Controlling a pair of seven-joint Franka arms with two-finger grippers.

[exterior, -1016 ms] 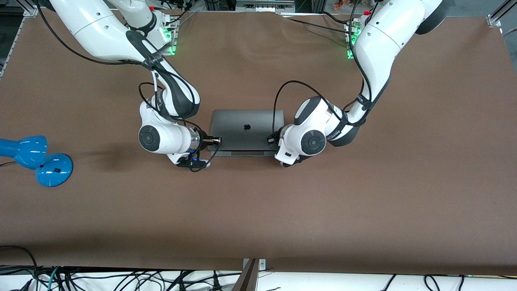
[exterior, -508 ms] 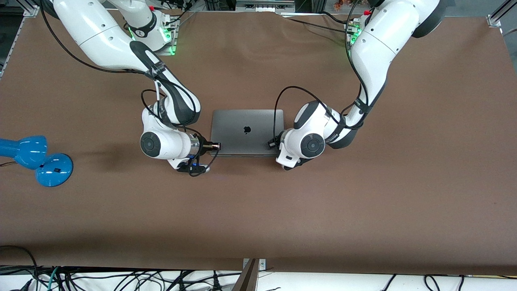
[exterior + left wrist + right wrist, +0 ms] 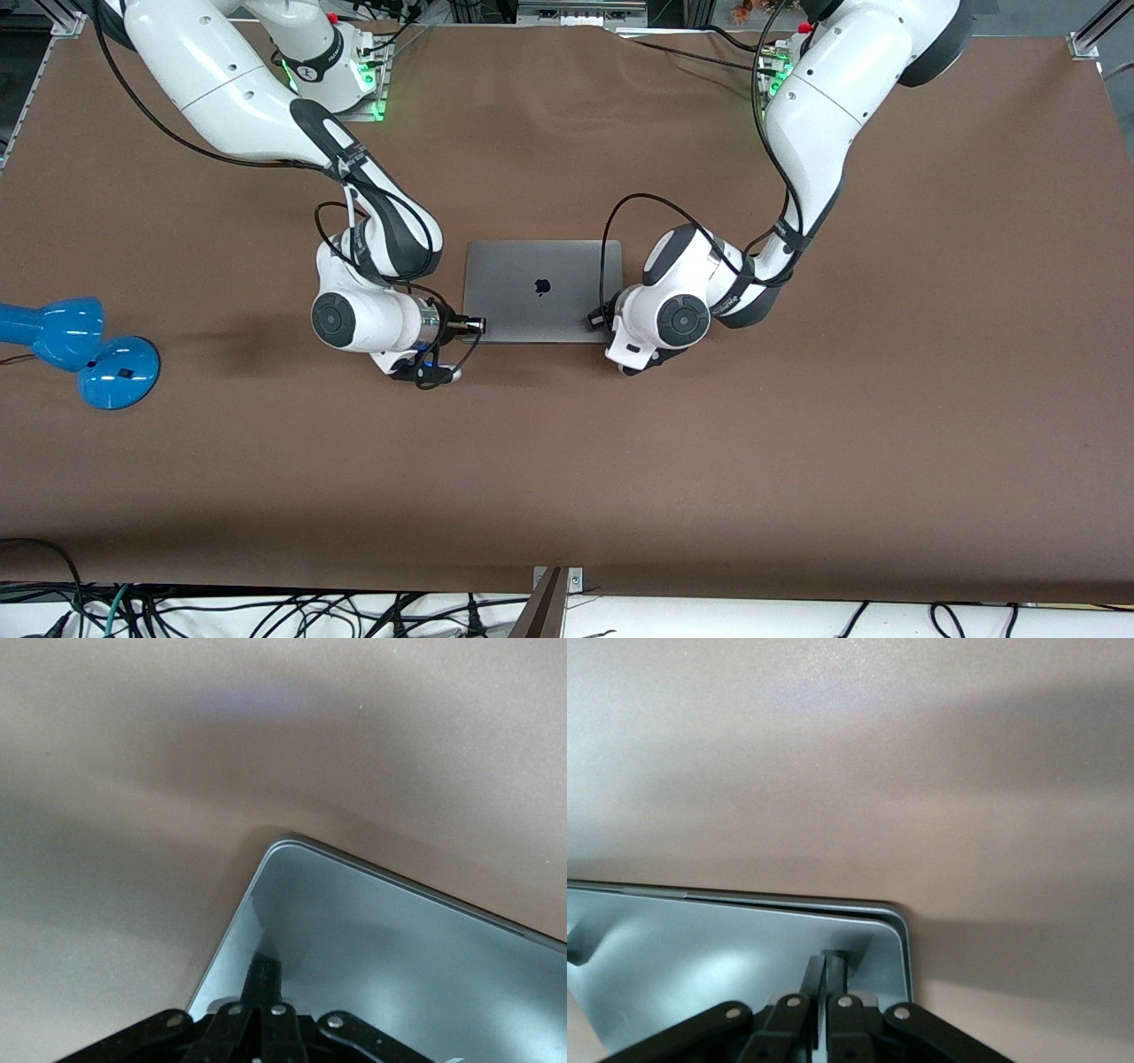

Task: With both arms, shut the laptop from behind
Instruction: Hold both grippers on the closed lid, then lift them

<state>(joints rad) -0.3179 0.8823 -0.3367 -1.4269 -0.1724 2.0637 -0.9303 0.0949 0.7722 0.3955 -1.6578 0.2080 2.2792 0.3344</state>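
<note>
The grey laptop (image 3: pixel 540 266) lies in the middle of the table with its lid down flat and the dark apple logo facing up. My right gripper (image 3: pixel 476 325) is shut, its tips pressing on the lid's corner nearest the front camera, toward the right arm's end. My left gripper (image 3: pixel 595 315) is shut and presses on the matching corner toward the left arm's end. The left wrist view shows shut fingertips (image 3: pixel 266 973) on the lid (image 3: pixel 399 957). The right wrist view shows the same (image 3: pixel 833 964) on the lid (image 3: pixel 700 966). Keyboard and screen are hidden.
A blue desk lamp (image 3: pixel 80 350) lies near the table edge at the right arm's end. Cables (image 3: pixel 266 611) hang along the table's edge nearest the front camera. The brown table cover (image 3: pixel 620 461) surrounds the laptop.
The lid has gone down from slightly raised, with a strip of the base showing, to flat on the base. Both grippers have followed it down, toward the front camera.
</note>
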